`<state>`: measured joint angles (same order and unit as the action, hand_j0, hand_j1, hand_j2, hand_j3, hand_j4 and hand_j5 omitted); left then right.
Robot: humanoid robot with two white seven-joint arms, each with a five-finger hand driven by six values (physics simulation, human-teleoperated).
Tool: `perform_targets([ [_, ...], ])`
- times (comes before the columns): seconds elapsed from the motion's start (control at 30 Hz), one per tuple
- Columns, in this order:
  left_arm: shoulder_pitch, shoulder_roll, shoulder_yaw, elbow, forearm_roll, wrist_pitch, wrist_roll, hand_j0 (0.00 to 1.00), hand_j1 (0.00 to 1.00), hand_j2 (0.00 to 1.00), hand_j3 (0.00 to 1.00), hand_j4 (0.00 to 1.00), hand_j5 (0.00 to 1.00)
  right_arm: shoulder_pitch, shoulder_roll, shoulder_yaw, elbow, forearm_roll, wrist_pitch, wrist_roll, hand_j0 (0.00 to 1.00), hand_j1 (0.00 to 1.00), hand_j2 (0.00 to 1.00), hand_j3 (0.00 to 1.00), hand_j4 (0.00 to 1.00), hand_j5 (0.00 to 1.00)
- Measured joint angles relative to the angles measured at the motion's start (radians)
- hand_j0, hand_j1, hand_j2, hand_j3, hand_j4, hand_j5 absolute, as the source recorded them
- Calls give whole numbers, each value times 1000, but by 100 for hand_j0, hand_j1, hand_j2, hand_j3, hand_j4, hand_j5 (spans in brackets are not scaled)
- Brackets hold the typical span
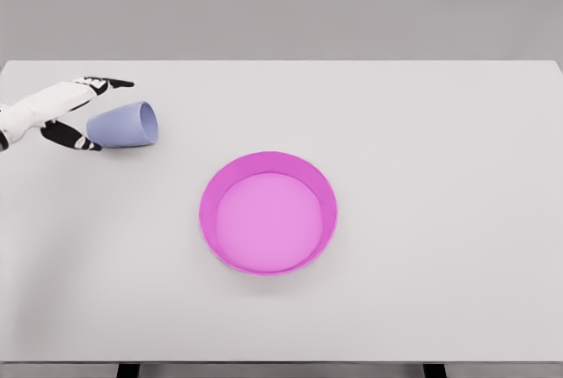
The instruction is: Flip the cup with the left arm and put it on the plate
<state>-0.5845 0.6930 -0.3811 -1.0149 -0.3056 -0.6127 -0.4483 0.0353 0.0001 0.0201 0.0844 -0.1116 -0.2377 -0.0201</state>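
A pale blue cup lies on its side at the left of the table, its mouth facing right. My left hand is just left of the cup's base, fingers spread open: the upper fingers reach over its top edge and the thumb lies below its bottom, close to the cup without closing on it. A magenta plate with a raised rim sits near the table's middle, to the right of and nearer than the cup. The right arm does not show.
The white table fills the view, with its far edge at the top and front edge at the bottom. A plain grey wall stands behind it.
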Motion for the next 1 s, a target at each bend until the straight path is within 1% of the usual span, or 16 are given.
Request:
perform_targets([
  [0.43, -6, -32, -2, 12, 3, 0, -71, 100, 100, 100, 100, 100, 100, 0, 0, 0, 0, 0, 0, 0, 100, 100, 100, 100, 100, 100],
  [0.63, -35, -61, -2, 30, 1, 0, -82, 100, 100, 100, 100, 100, 100, 0, 0, 0, 0, 0, 0, 0, 100, 100, 100, 100, 100, 100],
  [0.83, -63, -91, -2, 90, -1, 0, -84, 100, 100, 100, 100, 100, 100, 0, 0, 0, 0, 0, 0, 0, 100, 100, 100, 100, 100, 100],
  [0.93, -63, -103, -3, 116, -6, -1, -84, 100, 100, 100, 100, 100, 100, 0, 0, 0, 0, 0, 0, 0, 100, 100, 100, 100, 100, 100],
  [1.0, -64, -107, -3, 124, -23, -1, -83, 100, 100, 100, 100, 100, 100, 0, 0, 0, 0, 0, 0, 0, 100, 100, 100, 100, 100, 100],
])
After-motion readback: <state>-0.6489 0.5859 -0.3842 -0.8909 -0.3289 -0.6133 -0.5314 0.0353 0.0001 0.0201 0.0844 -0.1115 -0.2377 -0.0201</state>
